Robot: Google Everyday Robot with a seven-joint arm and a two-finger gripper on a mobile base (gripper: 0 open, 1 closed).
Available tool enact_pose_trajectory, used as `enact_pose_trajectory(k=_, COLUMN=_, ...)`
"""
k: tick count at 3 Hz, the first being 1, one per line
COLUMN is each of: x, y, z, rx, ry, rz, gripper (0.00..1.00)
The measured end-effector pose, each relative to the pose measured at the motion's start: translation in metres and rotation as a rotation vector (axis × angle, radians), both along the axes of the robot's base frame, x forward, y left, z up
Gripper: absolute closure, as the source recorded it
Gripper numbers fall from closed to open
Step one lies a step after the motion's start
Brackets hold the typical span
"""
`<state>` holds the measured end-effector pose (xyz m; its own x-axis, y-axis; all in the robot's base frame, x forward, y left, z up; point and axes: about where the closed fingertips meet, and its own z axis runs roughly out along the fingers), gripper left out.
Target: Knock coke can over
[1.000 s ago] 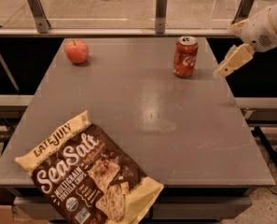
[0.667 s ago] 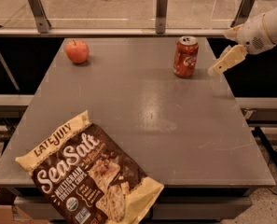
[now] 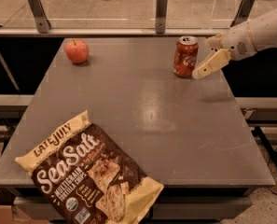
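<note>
The coke can (image 3: 185, 56), red with a silver top, stands upright on the grey table (image 3: 142, 115) at the far right. My gripper (image 3: 206, 66), cream-coloured, comes in from the right edge of the camera view and points down and left. Its tip is right beside the can's lower right side, at or almost at contact. The white arm (image 3: 254, 34) reaches in above the table's right edge.
A red-orange apple (image 3: 77, 51) sits at the table's far left. A brown and yellow bag of Sea Salt tortilla chips (image 3: 86, 171) lies at the front left and overhangs the front edge. A metal railing (image 3: 161, 6) runs behind the table.
My gripper has moved left, from well right of the can to right beside it. The can still stands upright in the same place.
</note>
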<state>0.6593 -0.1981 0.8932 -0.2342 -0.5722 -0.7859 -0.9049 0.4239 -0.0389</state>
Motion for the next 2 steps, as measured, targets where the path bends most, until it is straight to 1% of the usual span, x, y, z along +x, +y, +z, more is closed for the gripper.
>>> enact_pose_trajectory(k=1, x=-0.016, y=0.039, z=-0.007, rx=0.038, ry=0.041, rz=0.071, gripper=0.0)
enact_pose_trajectory(k=2, x=-0.039, y=0.086, z=0.006, rx=0.076, ry=0.036, rz=0.194, gripper=0.0)
